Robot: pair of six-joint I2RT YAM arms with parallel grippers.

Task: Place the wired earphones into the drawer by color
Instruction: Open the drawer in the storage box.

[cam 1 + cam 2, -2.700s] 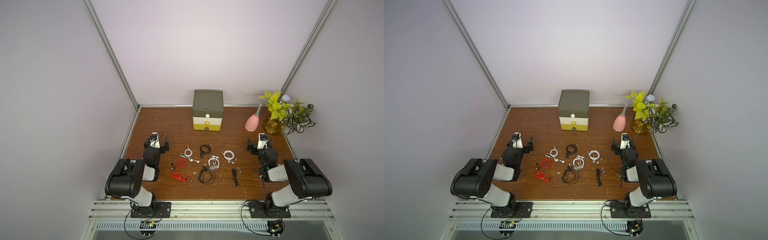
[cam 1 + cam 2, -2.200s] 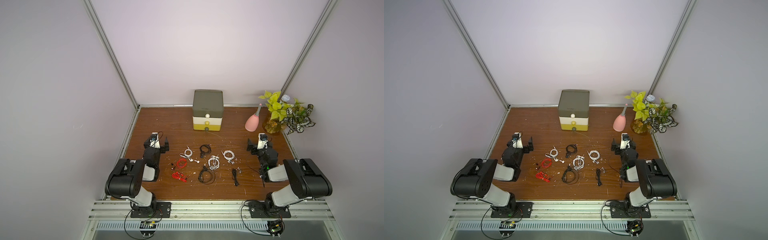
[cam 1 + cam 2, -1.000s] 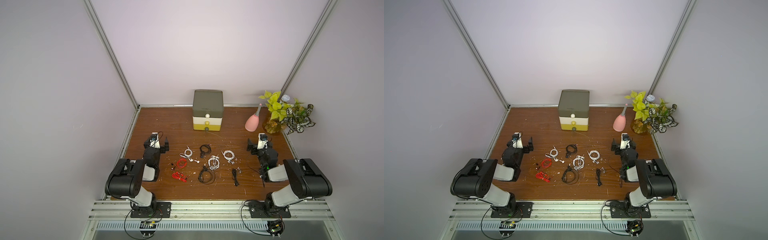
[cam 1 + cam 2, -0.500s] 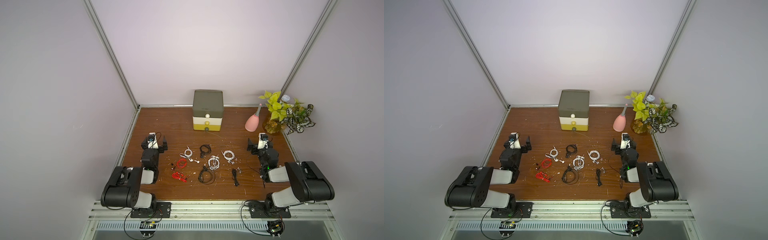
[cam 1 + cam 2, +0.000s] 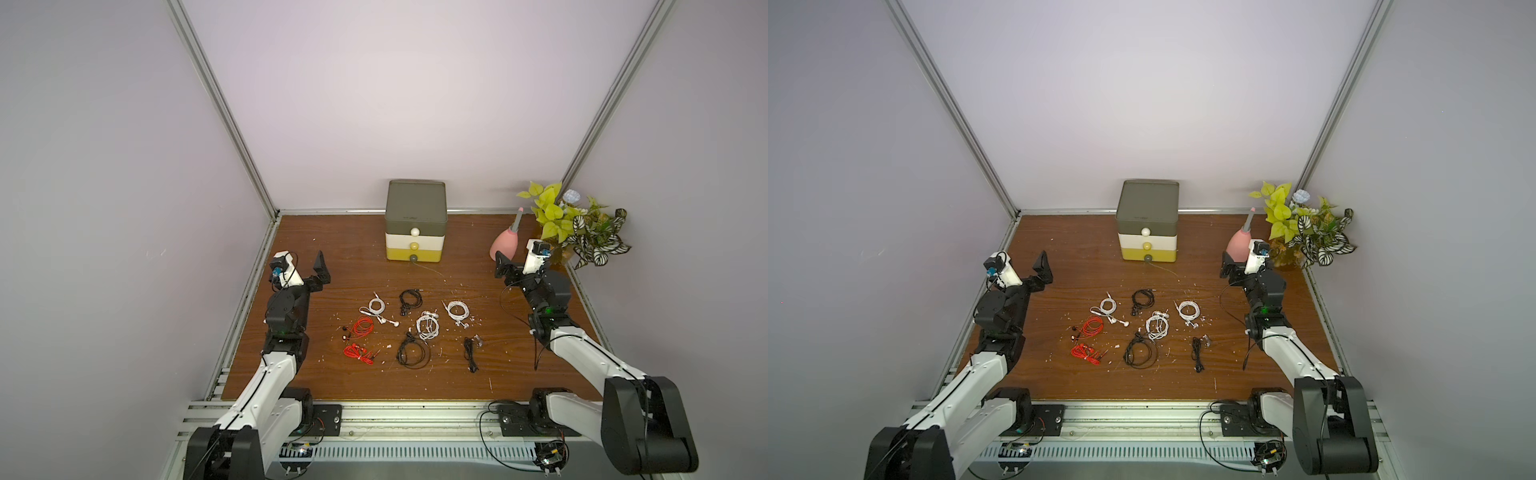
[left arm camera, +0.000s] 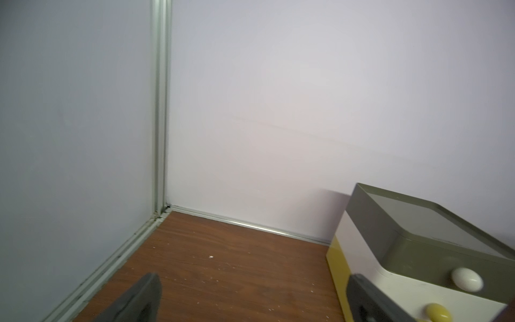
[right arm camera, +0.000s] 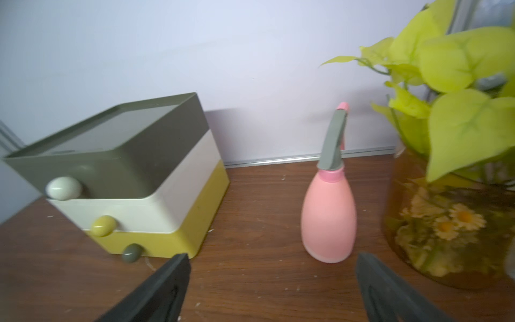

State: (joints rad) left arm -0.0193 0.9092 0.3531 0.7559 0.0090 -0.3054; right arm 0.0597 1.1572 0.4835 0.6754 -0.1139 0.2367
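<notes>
Both top views show a small square plastic drawer box (image 5: 415,208) standing at the back middle of the brown wooden table (image 5: 332,241), close against the rear wall. Its three stacked drawers are all shut: olive-grey with a white knob on top, cream with a yellow knob in the middle, yellow with a grey knob at the bottom. The thin-cabled wired earphones (image 5: 1158,326) lie loose on the table in front of the box and well apart from it, between the two arms. There are three white coils (image 5: 377,306) (image 5: 428,326) (image 5: 458,311), three black coils (image 5: 410,298) (image 5: 412,353) (image 5: 471,353) and two red coils (image 5: 362,326) (image 5: 357,352), the red ones nearest the left arm. None of them touches a drawer or a claw. In the left wrist view the black left gripper (image 6: 255,278) has its jaws spread wide with only bare table between them, and the drawer box shows off to one side. In the top views this claw sits near the table's left edge, apart from the earphones. In the right wrist view the black right gripper (image 7: 272,255) is equally wide and holds nothing. It faces a pink pear-shaped spray bottle with a grey nozzle (image 7: 328,220), which stands between the drawer box and a leafy green plant in an amber glass vase (image 7: 446,223) in the back right corner
</notes>
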